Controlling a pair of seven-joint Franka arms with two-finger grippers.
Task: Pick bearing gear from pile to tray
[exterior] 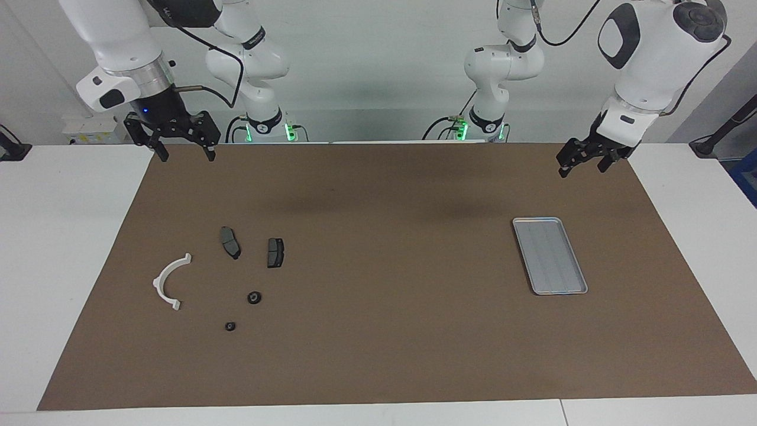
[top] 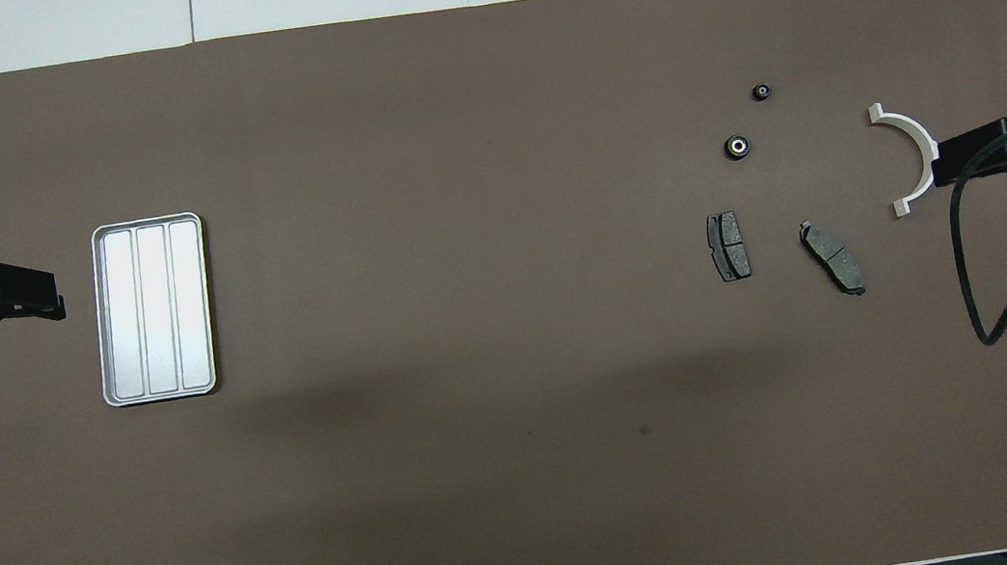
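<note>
Two black gears lie loose on the brown mat (exterior: pixel 378 355) in the facing view: the larger gear (exterior: pixel 254 297) sits at about three o'clock from the white bracket (exterior: pixel 170 280), and the smaller gear (exterior: pixel 230 326) at seven o'clock from the larger one. Two brake pads (exterior: pixel 230 242) lie at twelve o'clock from the gears, nearer to the robots. The tray (exterior: pixel 549 255) rests well apart, toward the left arm's end, with nothing in it. Right gripper (exterior: pixel 184 155) hangs high over the mat's edge at the robots' end, fingers spread and holding nothing. Left gripper (exterior: pixel 582 166) hangs at one o'clock from the tray, also open and bare.

From overhead, the larger gear (top: pixel 738 146) shows a pale bore at its centre; the smaller gear (top: pixel 760 91) lies at one o'clock from it, farther from the robots. The bracket (top: pixel 913 153) is partly under the right gripper (top: pixel 940 168). The left gripper (top: pixel 56 295) is just beside the tray (top: pixel 154 309).

Either gear looks rigid, dense for its size and likely smooth, so it may roll or slip. Pinching straight down across the outer rim seems the safest hold.
</note>
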